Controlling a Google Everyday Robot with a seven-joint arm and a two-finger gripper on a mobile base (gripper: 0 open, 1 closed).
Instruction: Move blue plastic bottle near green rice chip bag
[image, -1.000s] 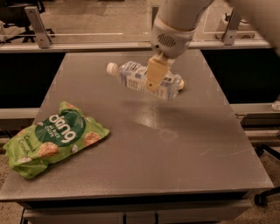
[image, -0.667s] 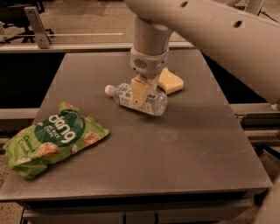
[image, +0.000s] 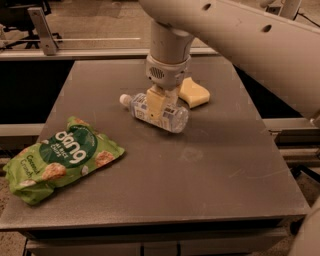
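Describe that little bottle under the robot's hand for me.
The blue plastic bottle is small and clear, with a white cap pointing left and a pale blue-and-white label. It lies on its side, slightly slanted, over the middle of the grey table. The hand grips its middle from above. A yellow sponge sits just behind; whether they touch is unclear.

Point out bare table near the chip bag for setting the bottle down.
Bare table lies between the green rice chip bag and the blue plastic bottle, and from the bottle to the front edge. Crowded: the back centre, where the gripper holds the bottle beside the yellow sponge.
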